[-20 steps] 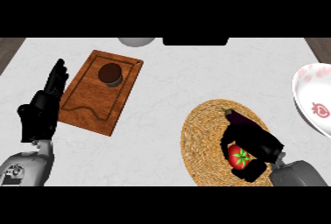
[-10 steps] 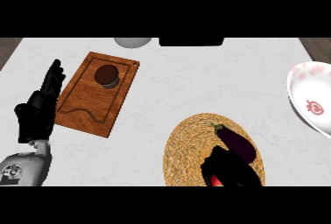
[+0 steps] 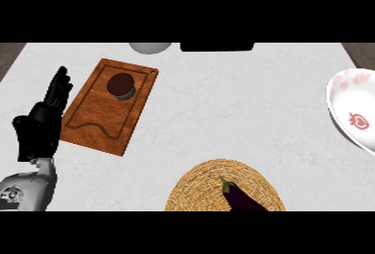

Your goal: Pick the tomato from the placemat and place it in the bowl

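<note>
Counter [image 3: 219, 114]: a white, faintly marbled top that fills the view from the far edge to the near edge.
Left hand [image 3: 40, 124]: black, at the counter's left edge, just beside the wooden board; it rests with fingers straight and pointing toward the far edge, released, holding nothing. Its grey forearm enters at the near left corner.
Right hand: in no part of the view, so its state cannot be told.
Placemat [image 3: 209, 186]: round, woven, straw-coloured, at the near edge right of the middle; its near part is cut off by the view's lower limit.
Tomato: not visible anywhere on the placemat or the counter; where it lies cannot be told.
Eggplant [image 3: 242, 198]: dark purple with a greenish stem end toward the mat's centre; it lies on the placemat and runs off the view at the near edge.
Bowl [image 3: 351, 116]: white with red markings inside, at the counter's right edge, partly cut off by the view; well apart from the placemat. Nothing shows inside the visible part.
Wooden board [image 3: 110, 106]: reddish-brown, rectangular, tilted, on the left part of the counter; it has a small round dark object standing near its far end and a wavy groove near its near end.
Grey round object [image 3: 150, 47]: at the far edge, partly cut off.
Black object [image 3: 216, 46]: flat, at the far edge, just right of the grey round one.
</note>
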